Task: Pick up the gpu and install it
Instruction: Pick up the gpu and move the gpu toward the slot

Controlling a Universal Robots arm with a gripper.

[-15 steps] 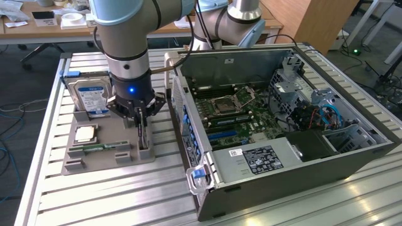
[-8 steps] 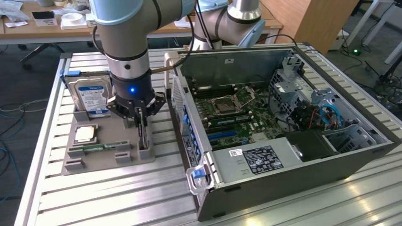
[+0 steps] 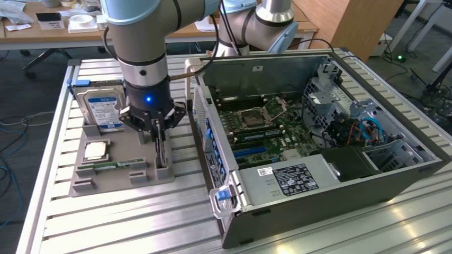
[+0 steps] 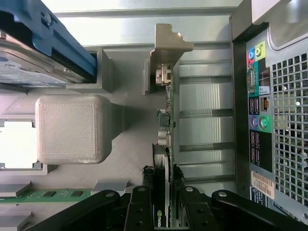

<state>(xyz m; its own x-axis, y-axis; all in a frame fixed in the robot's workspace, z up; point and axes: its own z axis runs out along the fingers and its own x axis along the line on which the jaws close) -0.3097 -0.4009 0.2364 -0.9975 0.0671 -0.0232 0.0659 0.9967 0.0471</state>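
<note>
Tray (image 3: pixel 106 185) is plain grey with a fine printed-layer texture, worktop (image 3: pixel 127 222) silvery and ribbed. The gpu (image 4: pixel 168 144) is mostly black, gripper (image 4: pixel 163 177) all black. Hard drive (image 3: pixel 101 108) silver with a blue-white label. RAM stick (image 4: pixel 48 195) green, PC case (image 3: pixel 318 209) dark grey.

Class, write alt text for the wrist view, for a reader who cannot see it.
The gripper clamps the gpu, which stands on edge in a grey holder tray. The computer case stands beside it, rear ports showing.
</note>
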